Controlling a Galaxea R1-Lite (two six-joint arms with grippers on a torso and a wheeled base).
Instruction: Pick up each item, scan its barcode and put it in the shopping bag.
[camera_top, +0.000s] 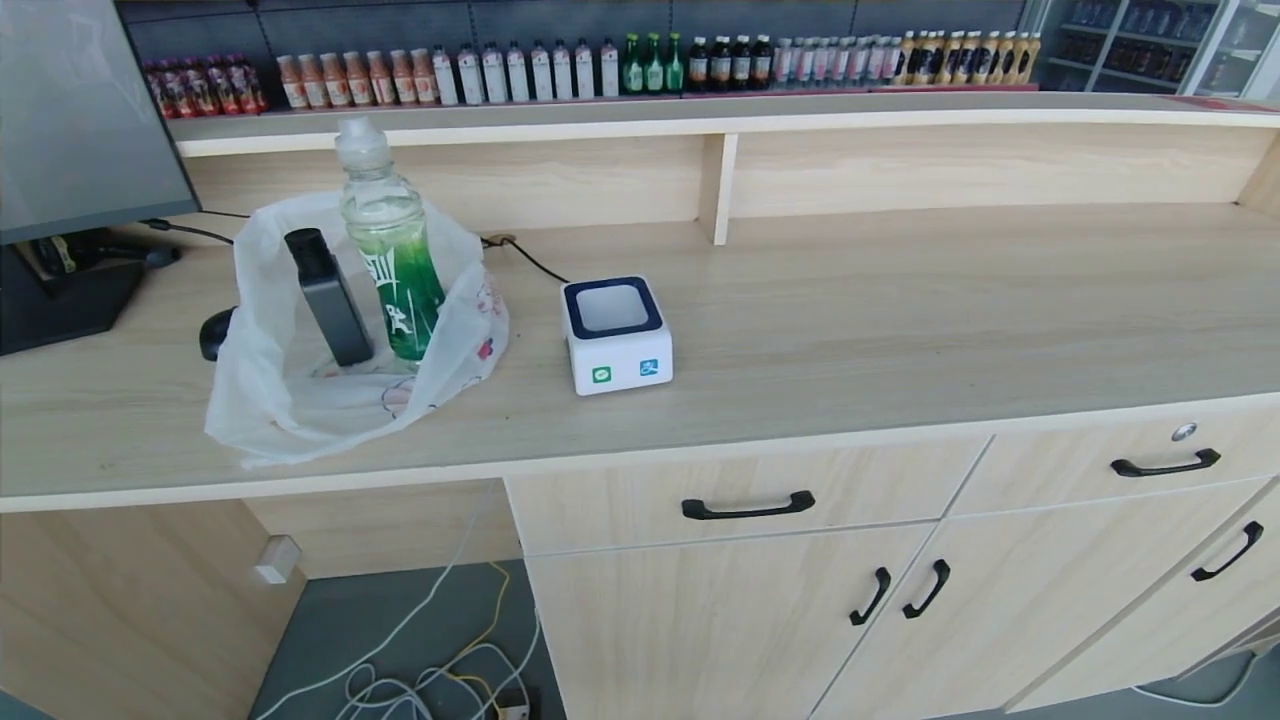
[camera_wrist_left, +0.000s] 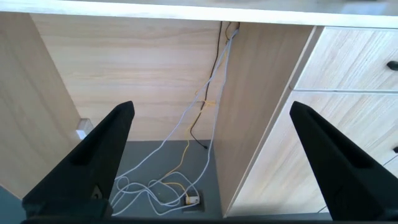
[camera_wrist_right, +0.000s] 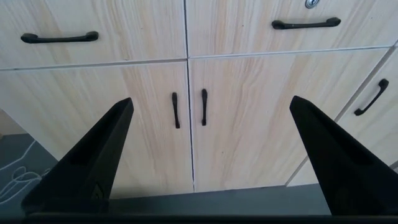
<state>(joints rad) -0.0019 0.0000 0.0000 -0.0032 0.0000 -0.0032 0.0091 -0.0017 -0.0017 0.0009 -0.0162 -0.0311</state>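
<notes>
A white plastic shopping bag (camera_top: 270, 390) sits open on the wooden counter at the left. Inside it stand a clear bottle with a green label (camera_top: 392, 250) and a dark grey bottle-shaped item (camera_top: 328, 297). A white cube barcode scanner (camera_top: 616, 335) with a dark-rimmed window rests on the counter just right of the bag. My left gripper (camera_wrist_left: 211, 165) hangs open below the counter, facing the knee space with cables. My right gripper (camera_wrist_right: 211, 162) is open too, low in front of the cabinet doors, with nothing between its fingers.
A monitor (camera_top: 80, 110) and a black mouse (camera_top: 215, 332) lie at the counter's left end. A raised shelf (camera_top: 720, 125) runs along the back, with a divider (camera_top: 716, 190) under it. Drawers and doors with black handles (camera_top: 748, 508) are below. Cables (camera_wrist_left: 168, 186) lie on the floor.
</notes>
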